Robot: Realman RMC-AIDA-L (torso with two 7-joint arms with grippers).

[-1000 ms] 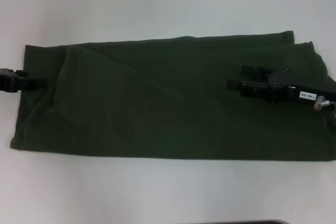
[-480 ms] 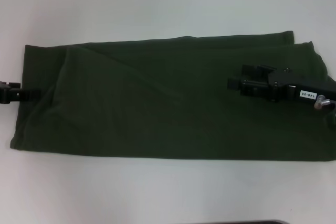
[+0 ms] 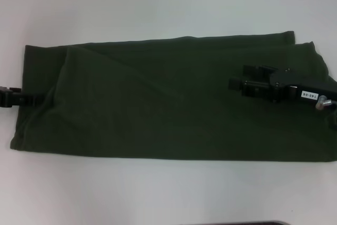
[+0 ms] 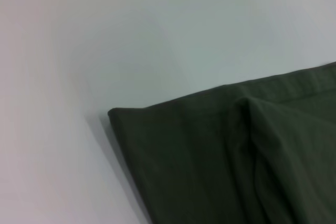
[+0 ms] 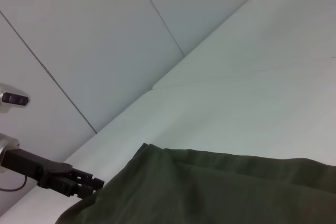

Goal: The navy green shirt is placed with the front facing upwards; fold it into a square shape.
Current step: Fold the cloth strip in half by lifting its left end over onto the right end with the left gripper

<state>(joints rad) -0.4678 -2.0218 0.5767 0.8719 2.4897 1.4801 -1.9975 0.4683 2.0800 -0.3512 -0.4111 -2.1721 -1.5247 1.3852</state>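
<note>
The navy green shirt (image 3: 158,98) lies on the white table as a long folded band running left to right, with a diagonal crease near its left end. No lettering or collar shows. My left gripper (image 3: 29,98) sits at table height against the middle of the band's left edge. It also appears in the right wrist view, as the left gripper (image 5: 89,186) at the cloth's edge. My right gripper (image 3: 237,80) hovers over the right part of the band, pointing left, with its jaws apart and nothing between them. The left wrist view shows a folded corner of the shirt (image 4: 210,145).
The white table (image 3: 158,3) surrounds the shirt on the far, near and left sides. A white panelled wall (image 5: 94,35) stands beyond the table's far edge. A dark edge (image 3: 253,223) shows at the near border of the head view.
My left gripper shifted slightly along the shirt's left edge, and its jaws opened wider. The right gripper and the shirt have not moved.
</note>
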